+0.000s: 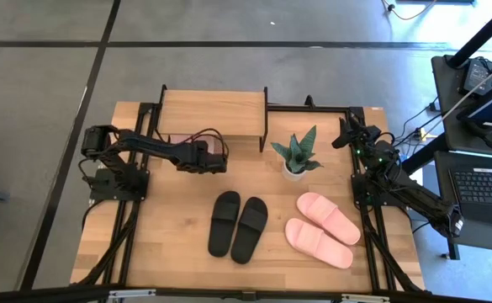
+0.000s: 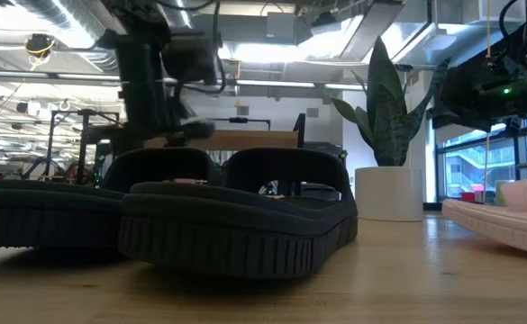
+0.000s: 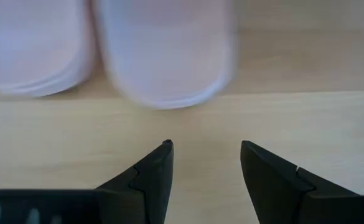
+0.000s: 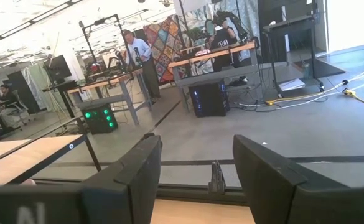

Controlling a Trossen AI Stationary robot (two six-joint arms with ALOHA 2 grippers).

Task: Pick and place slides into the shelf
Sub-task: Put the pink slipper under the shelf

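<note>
while parked at the table's right edge, right claw (image 4: 194, 180) open, empty; left claw (image 3: 206, 165) open before 2 pink slides (image 3: 163, 50).

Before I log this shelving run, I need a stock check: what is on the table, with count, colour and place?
Black slides: two, side by side, table middle.
Pink slides: two on the table, right of the black pair; two more lie before the left gripper.
Shelf: one, light wood top, black frame, back edge.
Potted plant: one, green, white pot, right of the shelf.
Left gripper: open, empty, beside the shelf.
Right gripper: open, empty, at the right edge.
</note>
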